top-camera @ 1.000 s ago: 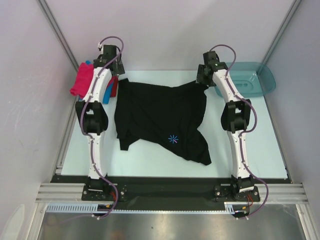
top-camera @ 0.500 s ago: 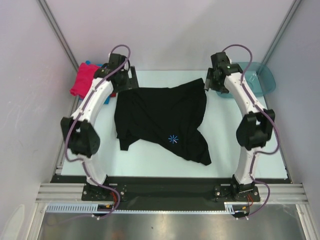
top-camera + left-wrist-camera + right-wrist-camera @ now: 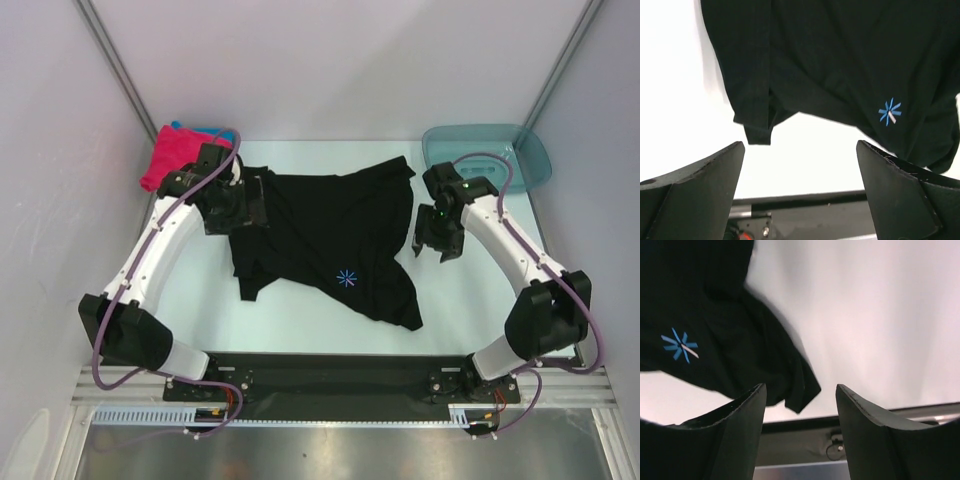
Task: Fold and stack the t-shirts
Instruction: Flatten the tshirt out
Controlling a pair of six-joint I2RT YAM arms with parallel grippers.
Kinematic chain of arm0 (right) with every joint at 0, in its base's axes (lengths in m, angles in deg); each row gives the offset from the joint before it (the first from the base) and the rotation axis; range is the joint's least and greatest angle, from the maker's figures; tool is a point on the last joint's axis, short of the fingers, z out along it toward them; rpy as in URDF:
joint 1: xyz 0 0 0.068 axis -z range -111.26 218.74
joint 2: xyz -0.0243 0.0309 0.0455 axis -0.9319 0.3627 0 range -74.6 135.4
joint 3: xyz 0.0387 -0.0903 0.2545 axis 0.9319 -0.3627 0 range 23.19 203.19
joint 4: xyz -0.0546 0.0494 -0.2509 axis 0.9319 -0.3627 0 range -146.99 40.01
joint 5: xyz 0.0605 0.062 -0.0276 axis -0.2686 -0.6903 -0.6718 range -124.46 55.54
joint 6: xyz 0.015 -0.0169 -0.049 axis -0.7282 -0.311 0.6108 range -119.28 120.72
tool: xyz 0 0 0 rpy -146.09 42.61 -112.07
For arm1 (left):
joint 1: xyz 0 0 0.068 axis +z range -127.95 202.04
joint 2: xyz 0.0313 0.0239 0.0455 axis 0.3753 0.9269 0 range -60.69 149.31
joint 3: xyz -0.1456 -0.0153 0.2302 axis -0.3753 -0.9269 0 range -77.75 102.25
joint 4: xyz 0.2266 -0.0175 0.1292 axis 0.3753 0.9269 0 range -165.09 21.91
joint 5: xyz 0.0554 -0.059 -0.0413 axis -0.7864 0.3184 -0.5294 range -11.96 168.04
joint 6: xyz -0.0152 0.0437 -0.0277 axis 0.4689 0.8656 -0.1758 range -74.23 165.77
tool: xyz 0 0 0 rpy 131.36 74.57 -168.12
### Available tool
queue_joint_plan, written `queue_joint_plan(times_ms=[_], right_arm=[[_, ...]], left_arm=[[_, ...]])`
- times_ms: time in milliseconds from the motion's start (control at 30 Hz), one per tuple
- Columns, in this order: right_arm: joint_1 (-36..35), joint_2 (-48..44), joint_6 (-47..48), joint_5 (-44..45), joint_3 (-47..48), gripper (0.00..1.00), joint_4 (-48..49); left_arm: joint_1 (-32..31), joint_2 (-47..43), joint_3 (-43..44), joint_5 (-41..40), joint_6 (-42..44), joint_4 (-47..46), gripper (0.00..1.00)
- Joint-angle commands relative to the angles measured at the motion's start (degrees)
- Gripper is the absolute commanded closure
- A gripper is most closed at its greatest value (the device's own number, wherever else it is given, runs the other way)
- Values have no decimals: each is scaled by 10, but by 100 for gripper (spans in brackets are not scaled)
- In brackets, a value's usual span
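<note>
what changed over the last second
The left pincer and right pincer drew back from the far corners of the black shirt toward the near side, both open: left over its left edge, right beside its right edge. The black shirt, pink shirt and basin stayed put.

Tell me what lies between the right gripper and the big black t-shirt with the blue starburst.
Nothing; the top view shows only a strip of bare pale table between the right gripper and black t-shirt.
</note>
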Motion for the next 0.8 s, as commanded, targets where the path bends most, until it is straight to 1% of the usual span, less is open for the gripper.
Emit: queue_joint_plan(times_ms=[0,133,200,233,267,367,467,600,767], right_arm=[[-35,-54,-30,-29,-34,37,-25],[-71,-100,-74,-61,-138,37,7],[-89,-117,-92,-64,-161,37,18],[-95,-122,-102,-66,-173,37,25],[-100,-126,-107,-76,-206,37,40],[-110,-126,-116,-71,-254,37,64],[-114,-121,-116,-67,-265,38,93],[-117,-101,-110,-63,-284,43,137],[-121,-78,-102,-52,-283,46,174]], left_arm=[[-3,8,13,17,13,52,0],[-3,6,-1,28,19,60,0],[-2,-1,-3,28,22,55,0],[-3,1,-4,29,26,55,0],[-3,1,-1,28,27,59,0],[-2,5,11,18,30,63,0],[-3,11,31,13,31,64,0],[-3,22,57,6,32,67,0],[-3,32,78,-4,40,69,0]])
